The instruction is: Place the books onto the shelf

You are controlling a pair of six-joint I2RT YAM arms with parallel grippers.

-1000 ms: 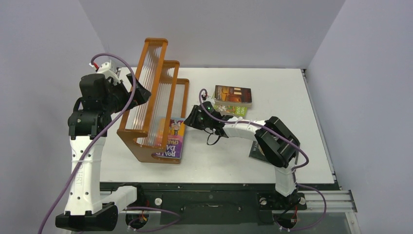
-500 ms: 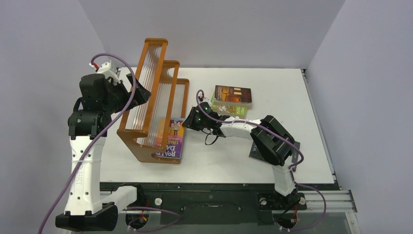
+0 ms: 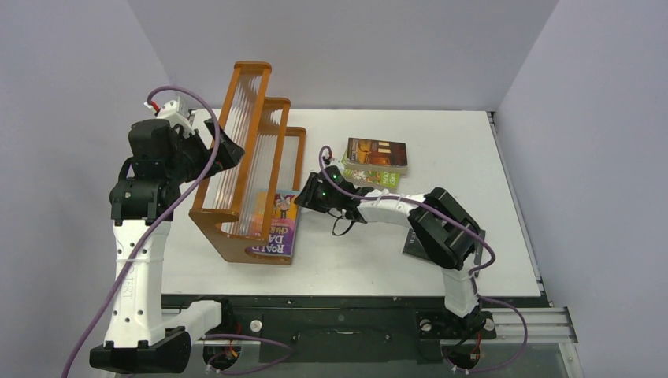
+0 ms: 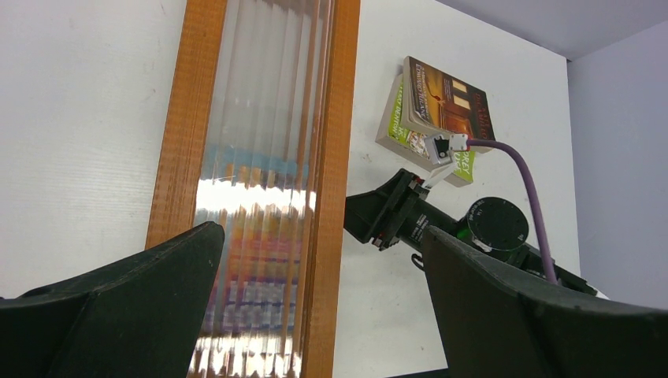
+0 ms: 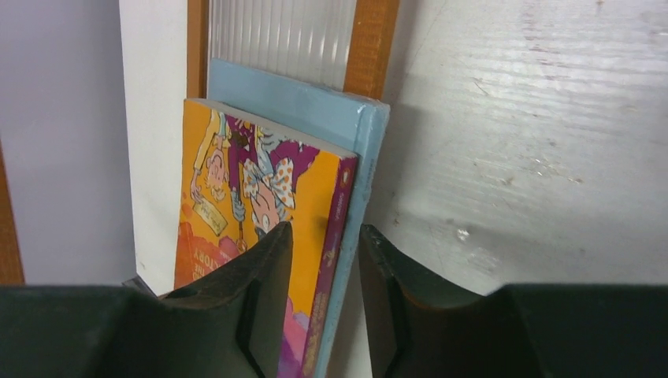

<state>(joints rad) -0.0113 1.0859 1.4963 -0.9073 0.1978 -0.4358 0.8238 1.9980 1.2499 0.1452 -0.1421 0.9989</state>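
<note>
The orange-purple Roald Dahl book [image 5: 252,205] stands on edge at the shelf's [image 3: 224,246] lowest tier. The light blue book [image 5: 315,102] is sandwiched between it and that tier's ribbed panel. The right gripper [image 5: 324,236] straddles the free edge of both books with its fingers partway apart; I cannot tell whether they pinch. To the shelf's right in the top view, the brown-orange book [image 3: 376,152] lies on the green book [image 3: 386,179] on the counter [image 3: 457,142]. Over the shelf's tallest tier, the left gripper [image 4: 319,236] hangs with fingers spread wide, holding nothing.
</note>
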